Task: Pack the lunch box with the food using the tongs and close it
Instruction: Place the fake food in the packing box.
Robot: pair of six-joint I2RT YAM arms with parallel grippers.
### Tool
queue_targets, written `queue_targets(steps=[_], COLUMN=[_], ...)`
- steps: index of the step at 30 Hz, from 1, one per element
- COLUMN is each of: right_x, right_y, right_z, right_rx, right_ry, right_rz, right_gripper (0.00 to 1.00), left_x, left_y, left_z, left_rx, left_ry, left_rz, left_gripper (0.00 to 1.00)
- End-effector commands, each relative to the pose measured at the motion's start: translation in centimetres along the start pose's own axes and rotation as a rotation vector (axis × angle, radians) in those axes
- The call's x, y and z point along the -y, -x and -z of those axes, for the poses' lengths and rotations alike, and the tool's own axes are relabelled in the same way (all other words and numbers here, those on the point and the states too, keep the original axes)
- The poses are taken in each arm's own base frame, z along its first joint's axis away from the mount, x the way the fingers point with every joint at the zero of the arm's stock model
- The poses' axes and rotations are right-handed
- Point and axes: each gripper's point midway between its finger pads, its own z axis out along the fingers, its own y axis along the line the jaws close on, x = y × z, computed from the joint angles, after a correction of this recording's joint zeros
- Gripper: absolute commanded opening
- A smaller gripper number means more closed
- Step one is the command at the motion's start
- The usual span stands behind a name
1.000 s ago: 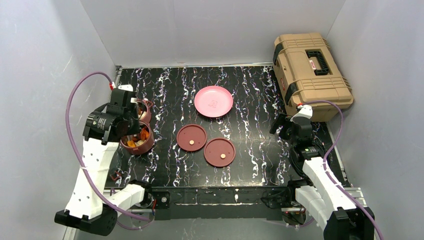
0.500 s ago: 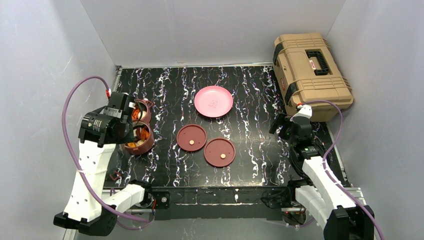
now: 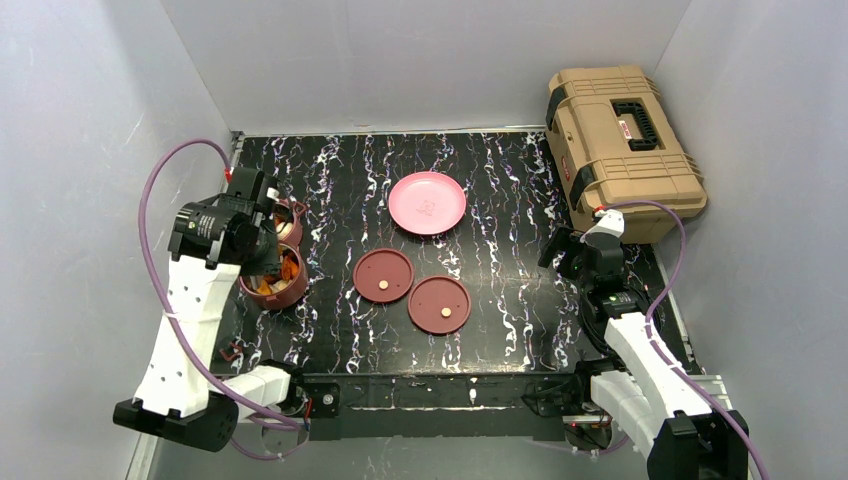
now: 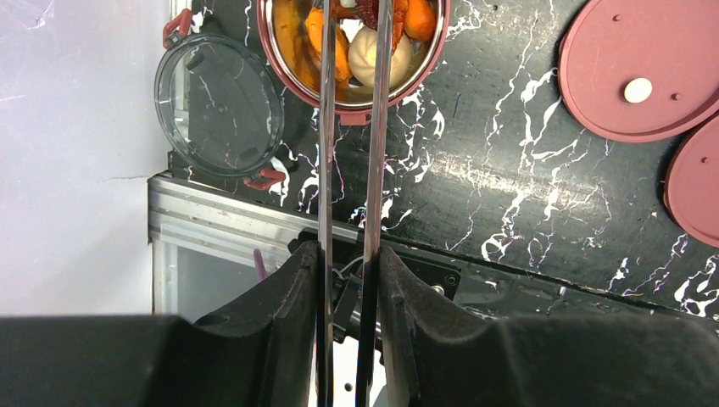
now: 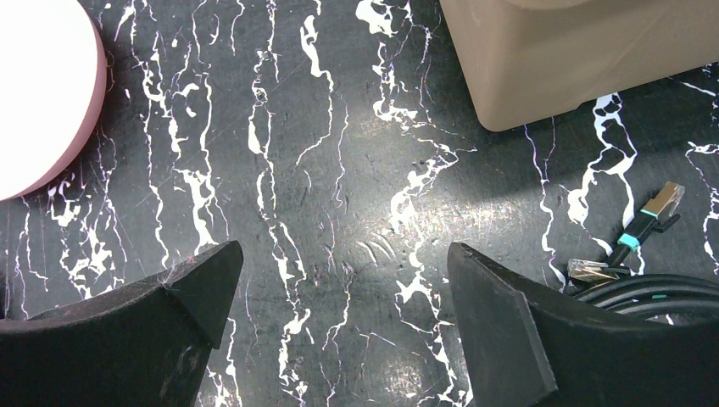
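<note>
The lunch box stands at the left as two maroon bowls, the near bowl [image 3: 290, 297] and the far bowl [image 3: 297, 215]. Its two flat lids [image 3: 383, 275] [image 3: 439, 304] lie mid-table. My left gripper [image 4: 349, 254] is shut on the tongs [image 4: 326, 170]. Their two thin blades reach up into the near bowl [image 4: 352, 100], which holds the food [image 4: 373, 55]: orange chunks and a pale round piece. From above, the left gripper [image 3: 262, 245] hangs over that bowl. My right gripper [image 5: 343, 254] stands wide open over bare table, holding nothing.
A pink plate [image 3: 427, 202] lies at the back centre. A tan toolbox [image 3: 620, 135] fills the back right corner. A clear round lid with red clasps [image 4: 219, 106] rests near the table's front left edge. A loose cable plug [image 5: 644, 225] lies beside the right gripper.
The left arm's wrist swung a little left and then back toward the far side, the tongs staying over the near bowl. The right arm has not moved.
</note>
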Motion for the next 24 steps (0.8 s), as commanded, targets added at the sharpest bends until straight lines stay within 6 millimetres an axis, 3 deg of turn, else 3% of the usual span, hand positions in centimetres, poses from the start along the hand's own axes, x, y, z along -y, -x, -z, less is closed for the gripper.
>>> queue_targets(steps=[1, 6, 15, 24], right_x=[-0.6, -0.6, -0.7, -0.6], right_y=[1.8, 1.8, 1.6, 1.6], right_z=[-0.2, -0.3, -0.5, -0.3], right_rx=[0.056, 0.056, 0.049, 0.047], right_ry=[0.015, 0.014, 0.019, 0.017], right_rz=[-0.012, -0.011, -0.014, -0.013], right_gripper=[1.00, 1.00, 1.00, 1.00], left_x=[-0.8, -0.4, -2.1, -1.9], left_y=[-2.0, -2.0, -1.9, -1.7], left_z=[0.4, -0.6, -1.2, -1.9], left_rx=[-0.079, -0.103, -0.060, -0.082], left_ry=[0.026, 0.032, 0.130, 0.121], left_rz=[-0.021, -0.026, -0.017, -0.025], left_gripper=[0.20, 0.20, 0.20, 0.23])
